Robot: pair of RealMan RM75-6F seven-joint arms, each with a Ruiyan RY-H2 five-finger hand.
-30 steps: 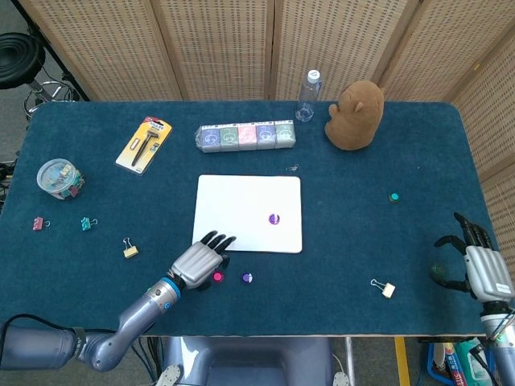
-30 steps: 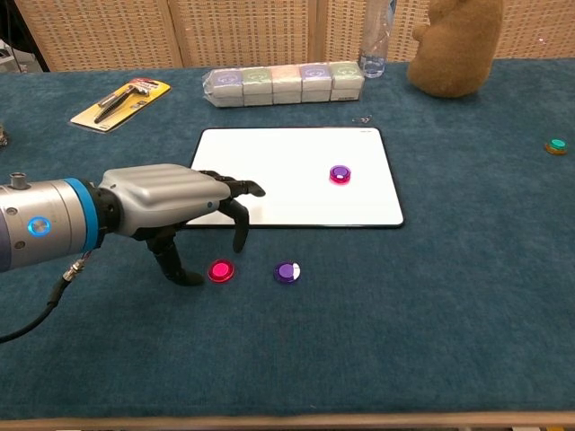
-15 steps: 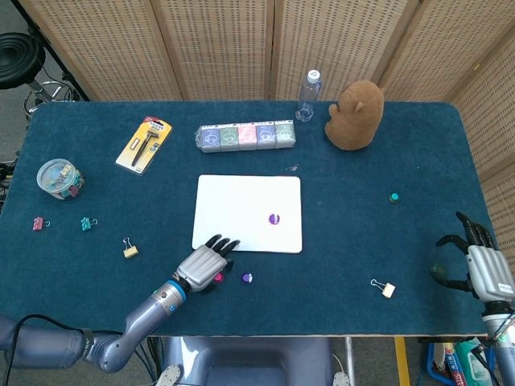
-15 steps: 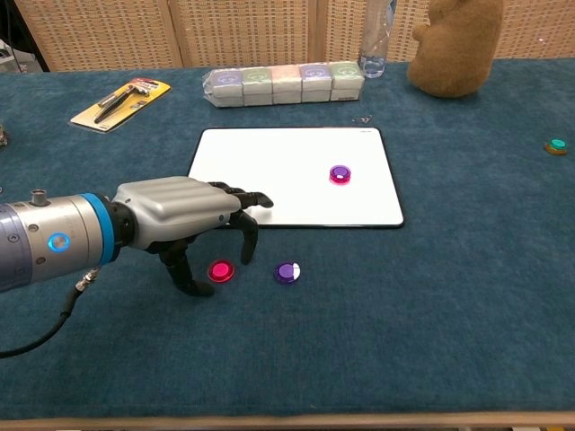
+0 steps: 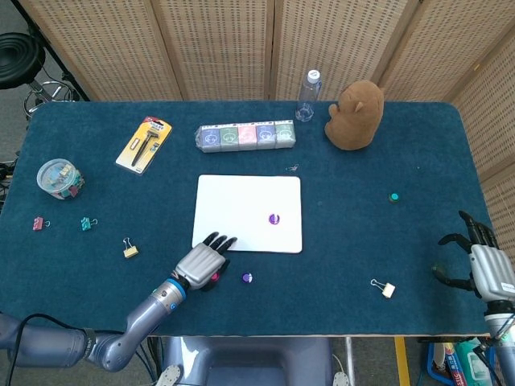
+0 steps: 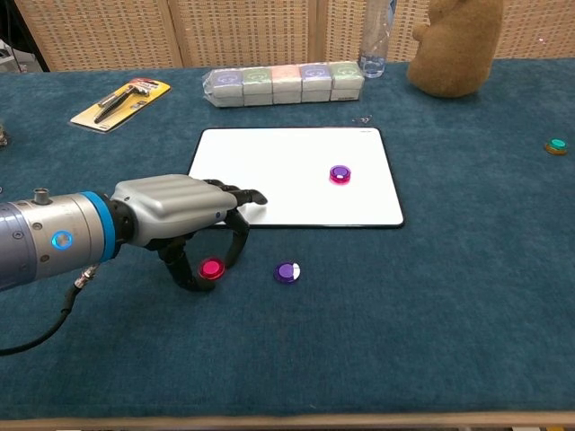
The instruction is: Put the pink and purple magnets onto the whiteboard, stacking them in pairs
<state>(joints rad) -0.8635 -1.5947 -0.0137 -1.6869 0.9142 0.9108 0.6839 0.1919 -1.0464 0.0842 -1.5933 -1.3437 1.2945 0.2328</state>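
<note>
A white whiteboard (image 5: 248, 205) (image 6: 287, 180) lies mid-table, carrying a purple magnet stacked on a pink one (image 5: 274, 218) (image 6: 340, 173). In front of the board, my left hand (image 5: 197, 264) (image 6: 171, 215) arches over a loose pink magnet (image 5: 215, 277) (image 6: 212, 268) and pinches it between thumb and a curled finger, low at the cloth. A loose purple magnet (image 5: 247, 277) (image 6: 287, 271) lies just right of it. My right hand (image 5: 487, 269) hovers at the table's right front edge, fingers spread and holding nothing.
Along the back stand a row of small boxes (image 5: 246, 135), a water bottle (image 5: 306, 96) and a brown plush toy (image 5: 355, 115). A packaged tool (image 5: 145, 143) and a jar of clips (image 5: 59, 178) sit left. A green magnet (image 5: 393, 196) and a binder clip (image 5: 385, 288) lie right.
My left hand has lowered, and its thumb and finger have closed onto the pink magnet, nudging it slightly left. The right hand has drifted slightly to the right.
</note>
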